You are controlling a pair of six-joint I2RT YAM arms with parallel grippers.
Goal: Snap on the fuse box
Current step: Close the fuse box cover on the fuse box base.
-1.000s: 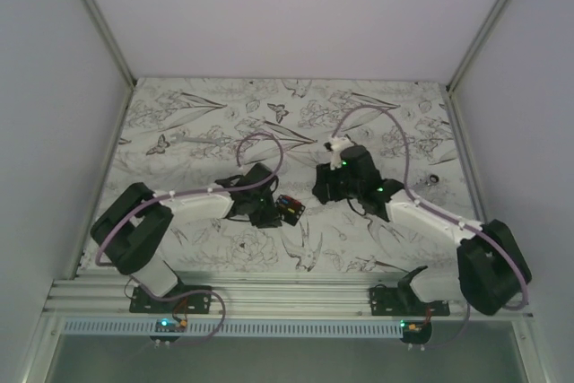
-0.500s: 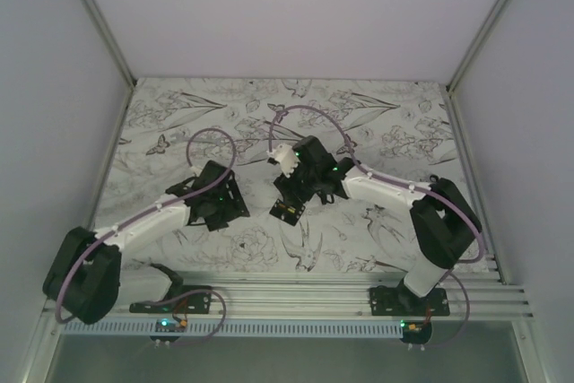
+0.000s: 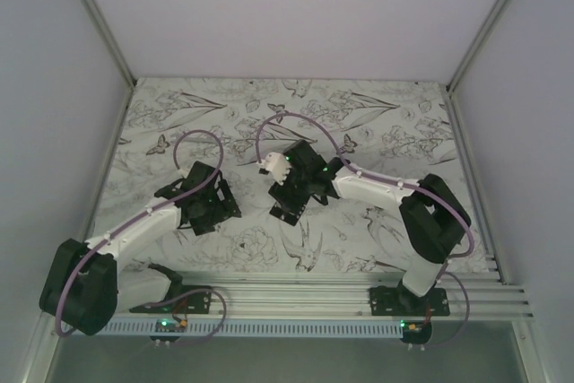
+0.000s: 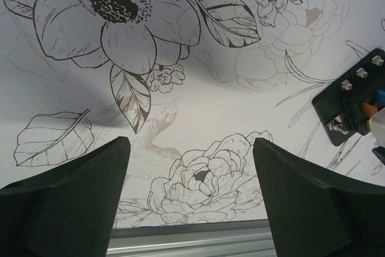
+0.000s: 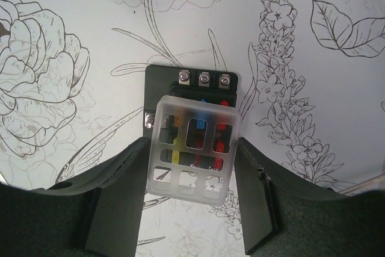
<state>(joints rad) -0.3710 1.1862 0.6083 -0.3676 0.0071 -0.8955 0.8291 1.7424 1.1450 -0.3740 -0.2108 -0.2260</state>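
Observation:
The fuse box point(image 5: 191, 80) is a flat black block lying on the flower-print mat, with three screws along its far edge and red, yellow and blue fuses in its slots. My right gripper point(image 5: 191, 162) is shut on a frosted clear cover point(image 5: 194, 180) with square windows. The cover hangs tilted just above the fuse box and hides most of it. From above, the fuse box point(image 3: 287, 213) shows under the right gripper point(image 3: 289, 193). My left gripper point(image 4: 191, 144) is open and empty, to the left of the fuse box point(image 4: 354, 105), over a printed rose. In the top view the left gripper point(image 3: 213, 211) sits apart from it.
The flower-print mat point(image 3: 377, 123) covers the table. An aluminium rail point(image 3: 287, 293) runs along the near edge, just beyond the left fingers point(image 4: 66, 203). White walls close in the left, right and back sides.
My left gripper let go, opened wide and drew away to the left of the fuse box. The right arm swung left, bringing the cover over the fuse box.

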